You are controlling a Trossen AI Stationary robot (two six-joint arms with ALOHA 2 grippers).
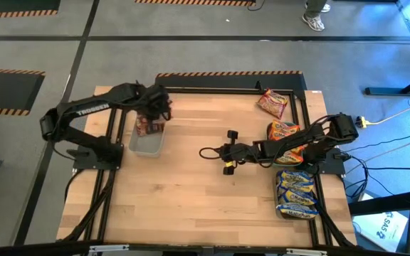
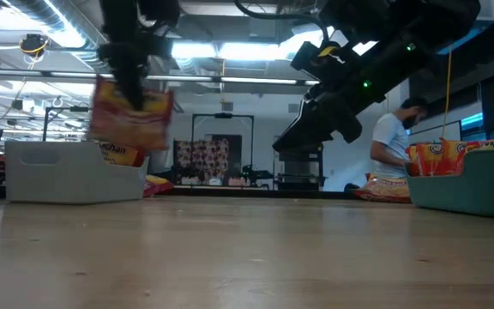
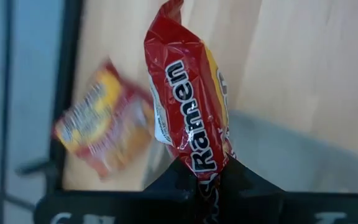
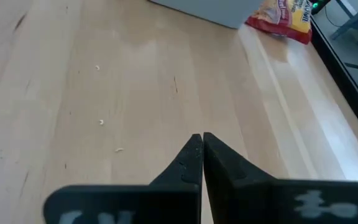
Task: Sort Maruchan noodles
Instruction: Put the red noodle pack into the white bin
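Left gripper (image 3: pixel 207 180): fingers clamped on lower edge of 1 red crinkly plastic ramen packet (image 3: pixel 188 106), hanging over grey plastic tray (image 1: pixel 146 144) at table's left side; low view shows packet above tray rim, not yet dropped.

Grey tray contents: at least 1 packet inside, maroon-and-yellow by the look; exact count not readable.

1 further orange-red packet (image 3: pixel 104 127) lying flat on wood just beside grey tray, outside it; unsorted or stray, can't tell which.

Right gripper (image 4: pixel 202 152): fingers pressed together, nothing held, hovering over bare wooden table (image 1: pixel 191 185) near centre; arm waiting.

Right side stock:
- 1 orange-and-yellow packet (image 1: pixel 272 102) loose near far right corner of table.
- Orange packets (image 1: pixel 285 131) in a group at right edge, partly hidden by right arm; container under them not clear from above, though low view shows teal plastic tray (image 2: pixel 474 184) holding orange packets.
- Blue-and-yellow packets (image 1: pixel 295 188), approx. 4–5 in a row in a tray, at near right edge.

Status, judged: sort well along. Groups by colour already formed at 3 spots. Left to do: release held red packet into grey tray, deal w/ loose packet by grey tray and loose packet at far right corner. Approx. 2–3 items outstanding.
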